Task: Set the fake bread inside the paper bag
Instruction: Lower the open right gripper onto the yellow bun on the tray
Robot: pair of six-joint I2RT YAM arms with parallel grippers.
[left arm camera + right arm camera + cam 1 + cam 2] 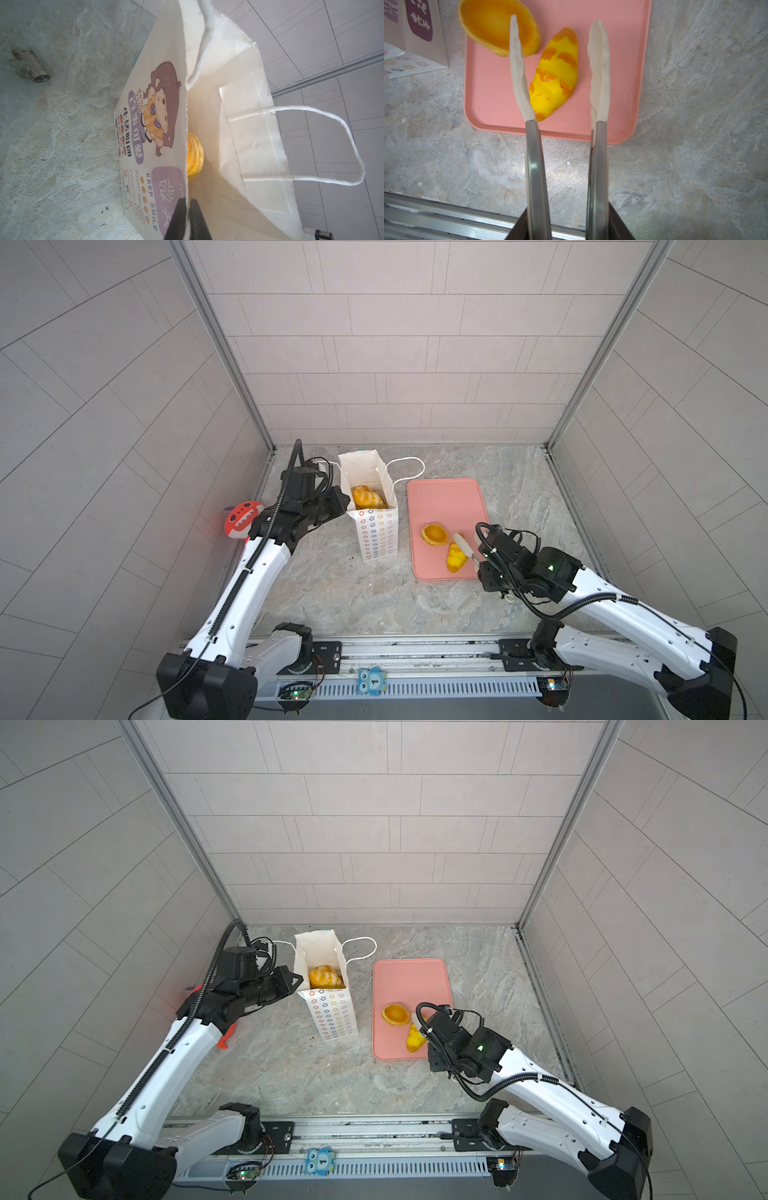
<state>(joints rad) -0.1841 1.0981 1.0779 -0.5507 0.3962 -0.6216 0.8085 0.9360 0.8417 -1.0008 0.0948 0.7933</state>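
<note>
Pink flat plastic tray (pixel 616 62): two pieces remain, yellow orange-striped ridged loaf (pixel 554 76) and hollow orange tart shell (pixel 498 27). Golden pastries (pixel 368 497) lie inside tall white printed paper bag (pixel 376 539). Left gripper (pixel 188 200): jaws pressed together on bag rim. Right gripper (pixel 482 562) clamps steel tongs with cream tips (pixel 536 166), tips spread astride loaf. Step: loaf pickup. Next: lower, squeeze across loaf's middle.

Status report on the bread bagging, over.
Left gripper shut on paper bag rim. Right gripper holds tongs, open over long loaf. Tart beside it on pink tray. Path to bag clear.

Left end effector (pixel 188 201) — clamped shut.
</note>
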